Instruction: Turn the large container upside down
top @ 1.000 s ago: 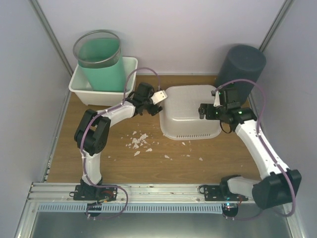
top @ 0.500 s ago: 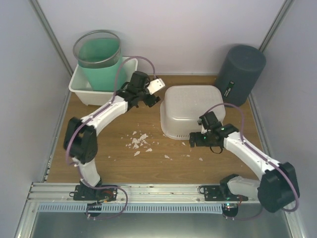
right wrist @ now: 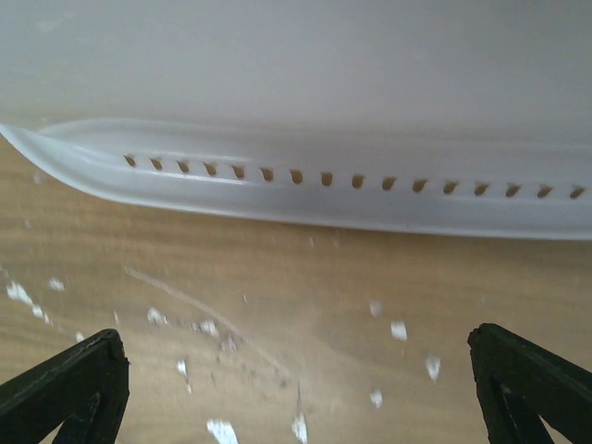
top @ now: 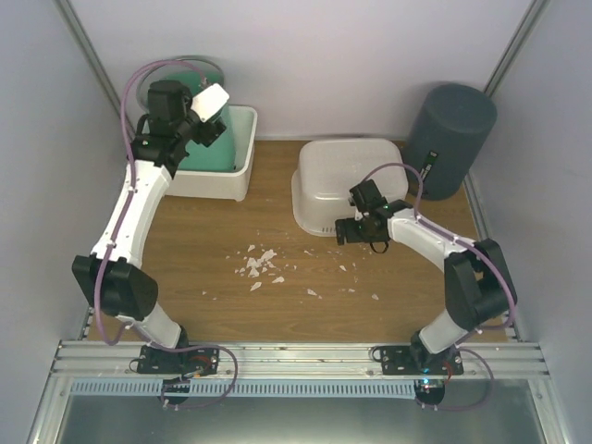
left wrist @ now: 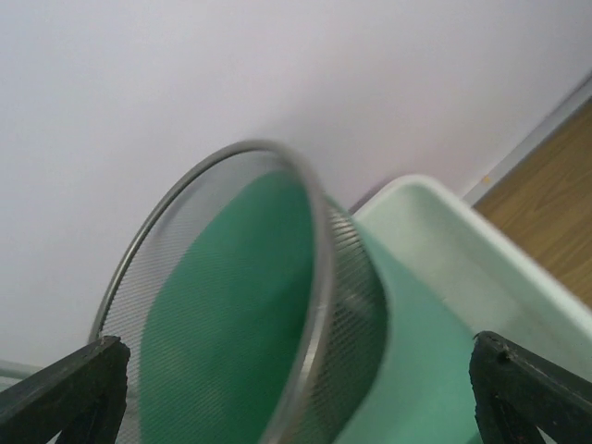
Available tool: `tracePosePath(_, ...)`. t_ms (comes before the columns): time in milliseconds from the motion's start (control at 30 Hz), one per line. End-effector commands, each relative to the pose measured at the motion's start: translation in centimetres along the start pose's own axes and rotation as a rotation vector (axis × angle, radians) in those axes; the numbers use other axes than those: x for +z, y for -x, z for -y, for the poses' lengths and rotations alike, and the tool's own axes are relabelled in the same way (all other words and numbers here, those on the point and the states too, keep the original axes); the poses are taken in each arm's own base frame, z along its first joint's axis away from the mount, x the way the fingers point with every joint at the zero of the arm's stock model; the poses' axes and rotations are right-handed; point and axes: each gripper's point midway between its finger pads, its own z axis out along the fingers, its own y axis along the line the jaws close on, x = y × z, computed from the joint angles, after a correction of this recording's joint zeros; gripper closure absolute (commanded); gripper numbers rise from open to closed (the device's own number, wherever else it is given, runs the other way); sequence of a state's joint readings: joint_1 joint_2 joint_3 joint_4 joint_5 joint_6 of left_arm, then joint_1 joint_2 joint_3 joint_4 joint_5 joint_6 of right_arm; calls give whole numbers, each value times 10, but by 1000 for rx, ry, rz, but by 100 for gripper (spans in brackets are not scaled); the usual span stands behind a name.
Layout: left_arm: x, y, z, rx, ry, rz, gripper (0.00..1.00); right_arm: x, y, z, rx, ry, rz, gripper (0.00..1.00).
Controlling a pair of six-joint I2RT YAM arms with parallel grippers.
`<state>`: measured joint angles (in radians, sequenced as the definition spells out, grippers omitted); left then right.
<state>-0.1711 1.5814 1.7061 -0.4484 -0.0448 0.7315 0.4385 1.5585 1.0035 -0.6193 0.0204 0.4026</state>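
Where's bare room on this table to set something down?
Bare wood between white tray and overturned tub, and along the near edge in front of the crumbs. Crowded back right: tub, dark bin and right gripper sit close.

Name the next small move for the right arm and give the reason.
Probably move the right gripper a little further back and left, staying against the tub. The tub already sits bottom-up with its slotted rim on the table. The gripper's jaws are open and empty at that rim, so it seems to be pushing the tub, not grasping it.

Wood table (top: 213,227) w/ pale walls (top: 370,65)
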Motion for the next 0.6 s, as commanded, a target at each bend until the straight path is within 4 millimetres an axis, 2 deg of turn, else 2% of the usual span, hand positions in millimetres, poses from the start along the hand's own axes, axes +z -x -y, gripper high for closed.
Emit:
tracePosePath(0,12,-29,-17,115,-61,-70,1,6,34,-10,-37,-4,62,0)
tracePosePath(67,13,-39,-31,156,-44,-81,1,12,40,-10,-33,-15,61,0)
tracePosePath(233,16,-66,-53,231,-89,-116,1,31,56,-12,-13,-28,63,0)
tracePosePath(367,19,-78,-79,242,-82,-116,3,48,68,-6,11,-55,58,0)
tracePosePath(433,18,-82,-81,248,-120,-119,5,51,76,1,41,-61,73,0)
tracePosePath(567,8,-80,-71,277,-220,-80,5,50,93,21,96,-70,100,0)
